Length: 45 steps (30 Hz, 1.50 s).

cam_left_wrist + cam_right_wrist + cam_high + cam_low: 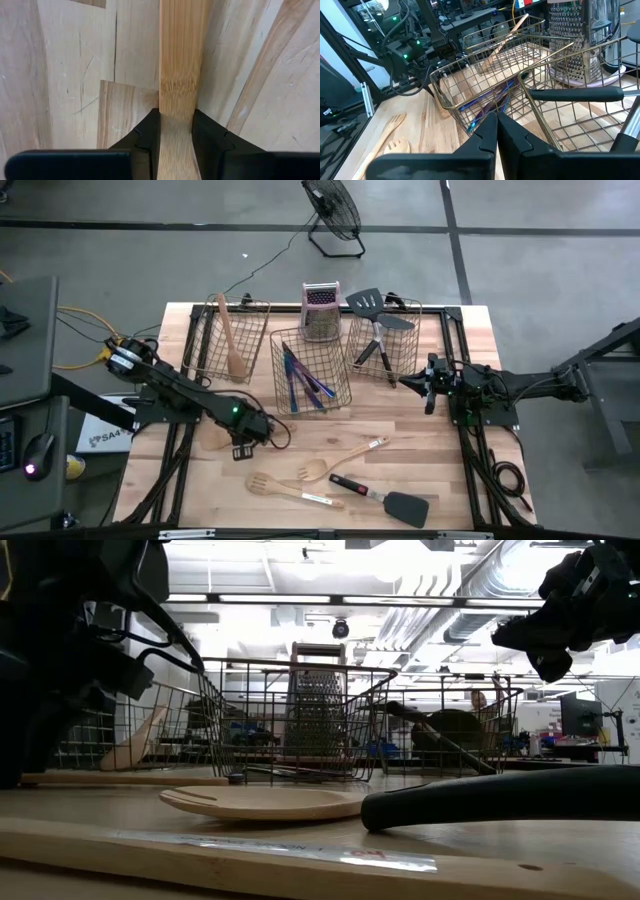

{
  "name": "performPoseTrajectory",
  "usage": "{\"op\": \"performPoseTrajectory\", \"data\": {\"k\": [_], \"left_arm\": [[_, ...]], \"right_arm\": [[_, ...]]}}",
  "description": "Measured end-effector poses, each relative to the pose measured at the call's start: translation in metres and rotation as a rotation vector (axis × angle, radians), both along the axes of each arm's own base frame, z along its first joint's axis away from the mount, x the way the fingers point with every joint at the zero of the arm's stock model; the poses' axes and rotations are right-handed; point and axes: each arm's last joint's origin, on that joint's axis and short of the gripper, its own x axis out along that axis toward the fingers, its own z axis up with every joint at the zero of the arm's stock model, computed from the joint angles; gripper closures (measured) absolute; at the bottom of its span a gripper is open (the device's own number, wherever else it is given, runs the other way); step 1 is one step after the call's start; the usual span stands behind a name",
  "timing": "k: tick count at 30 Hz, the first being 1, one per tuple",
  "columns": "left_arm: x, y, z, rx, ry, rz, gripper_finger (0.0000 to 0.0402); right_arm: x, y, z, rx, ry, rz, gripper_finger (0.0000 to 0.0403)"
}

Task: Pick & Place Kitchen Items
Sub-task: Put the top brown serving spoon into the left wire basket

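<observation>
The left gripper (176, 131) is clamping a wooden utensil (181, 60) low over the worktop's left-centre. The right gripper (496, 131) is waiting, fingers together, near the right edge. Lifting straight and level should be keeping the handle from twisting.

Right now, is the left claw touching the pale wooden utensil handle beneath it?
Touching. The left wrist view shows the left claw with both fingers pressed against the pale wooden utensil handle, no gap.

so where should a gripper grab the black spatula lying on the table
Grip the black spatula on its slim red-black handle, coming straight down from above. It lies flat with the handle angled toward the table's middle, clear of the wooden fork; the broad blade sits too flat to pinch.
</observation>
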Motion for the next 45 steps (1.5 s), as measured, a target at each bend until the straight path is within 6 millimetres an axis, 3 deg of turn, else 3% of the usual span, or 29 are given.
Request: {"op": "performPoseTrajectory", "data": {"k": [18,29,45], "left_arm": [[0.003,-0.004,0.041,-0.155,-0.125,-0.013,0.0320],[0.002,-0.006,0.071,-0.270,-0.229,-0.135,0.0320],[-0.006,0.001,0.142,-0.246,-0.551,-0.177,0.0320]], "right_arm": [[0.000,0.000,0.000,0.000,0.000,0.000,0.0401],[0.000,0.000,0.000,0.000,0.000,0.000,0.0401],[0.000,0.000,0.000,0.000,0.000,0.000,0.0401]]}}
